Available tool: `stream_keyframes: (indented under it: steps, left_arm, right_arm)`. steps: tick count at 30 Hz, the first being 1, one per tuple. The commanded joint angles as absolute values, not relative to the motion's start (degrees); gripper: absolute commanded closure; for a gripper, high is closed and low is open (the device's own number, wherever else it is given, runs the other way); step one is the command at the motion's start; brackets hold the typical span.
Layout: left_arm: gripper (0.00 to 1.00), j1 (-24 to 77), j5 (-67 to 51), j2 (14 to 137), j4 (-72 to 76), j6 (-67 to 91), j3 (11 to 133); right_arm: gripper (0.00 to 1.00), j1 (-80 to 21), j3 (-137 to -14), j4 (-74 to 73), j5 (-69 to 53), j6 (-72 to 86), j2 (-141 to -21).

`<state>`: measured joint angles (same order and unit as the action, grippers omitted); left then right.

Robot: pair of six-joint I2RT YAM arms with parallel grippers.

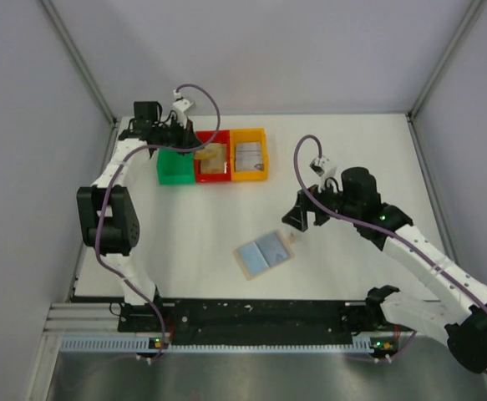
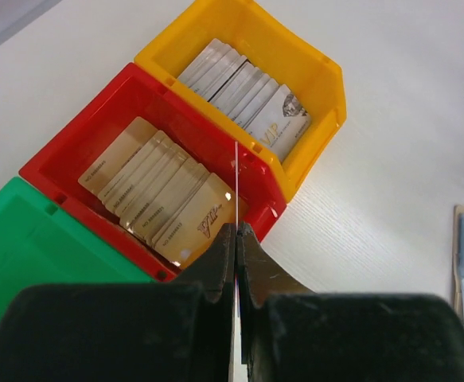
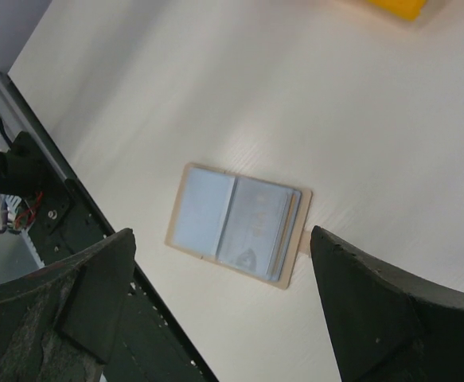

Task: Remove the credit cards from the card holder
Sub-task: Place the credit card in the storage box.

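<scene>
White table [image 1: 193, 225] — open card holder [image 1: 262, 254]; green, red, orange bins [image 1: 212, 178] in row behind.

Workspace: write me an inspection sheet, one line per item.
Surface: white table, no marks seen.
Job's things: tan bifold card holder lies open, blue-grey lining up, grey card in its pocket; tan cards stacked in red plastic bin; silver cards stacked in yellow plastic bin.
Clutter: green plastic bin, nothing seen inside.
Grippers: left claw shut on thin card, edge-on, above red bin's rim; right claw open, aimed at holder.
Cables: purple cables loop above both wrists.
Surroundings: pale walls, metal frame posts, black rail at near edge.
</scene>
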<state>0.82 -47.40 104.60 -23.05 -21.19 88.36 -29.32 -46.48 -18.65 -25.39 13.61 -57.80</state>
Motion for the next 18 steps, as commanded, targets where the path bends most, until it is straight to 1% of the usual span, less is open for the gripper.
stream_keyframes:
  steps: [1,7,18]
  left_arm:
    - [1.0,0.97,-51.33,110.11,-24.88,-21.8,94.65]
    - [1.0,0.88,-52.12,116.36,-24.26,-19.17,99.22]
    - [1.0,1.14,-52.64,122.17,-26.01,-17.14,101.08]
  right_arm:
    - [0.1,-29.0,-47.55,-15.29,-24.26,13.45,-57.57]
    - [0.1,-28.92,-47.9,-15.64,-23.21,12.39,-58.01]
    - [0.09,-28.74,-49.04,-15.73,-23.11,11.16,-60.38]
